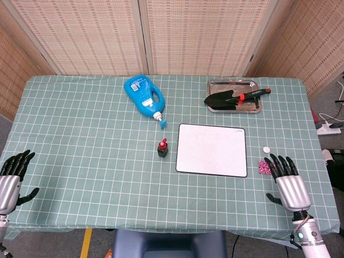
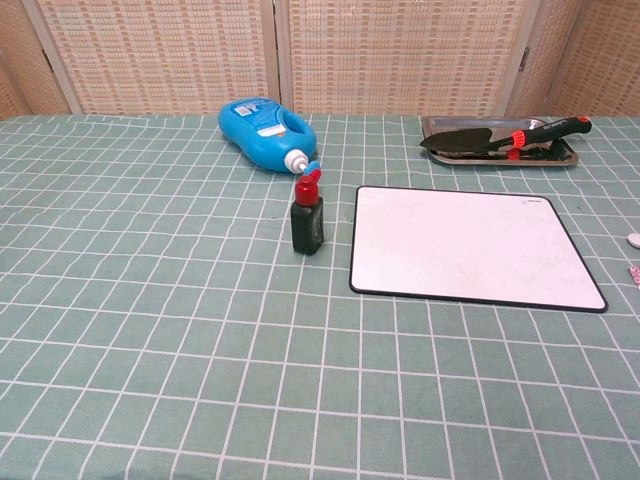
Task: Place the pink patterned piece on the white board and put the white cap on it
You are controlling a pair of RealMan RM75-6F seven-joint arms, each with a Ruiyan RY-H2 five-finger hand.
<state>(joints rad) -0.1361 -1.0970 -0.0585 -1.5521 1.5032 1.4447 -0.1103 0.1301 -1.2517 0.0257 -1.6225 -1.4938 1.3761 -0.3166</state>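
Barely visible in the chest view: small white round cap [image 2: 634, 239] and pink patterned piece [image 2: 636, 272], both cut by the right frame edge; neither hand seen there. Partly hidden in the head view: pink piece [image 1: 264, 167], tucked just beside the right hand's [image 1: 285, 180] fingertips [image 1: 270, 161], contact impossible to judge, shape and long axis too small to read. Cap [image 1: 266, 150] just beyond those fingertips, apart from them. Right fingers spread, holding nothing. Left hand [image 1: 13, 174] at the table's near left edge, arm cut off by the frame, fingers apart, empty. Underneath, green checked tablecloth [image 1: 80, 134]; behind, woven reed screens [image 1: 199, 32]. White black-edged rectangular board [image 1: 212, 149] left of the right fingers, bare, long axis across the table.
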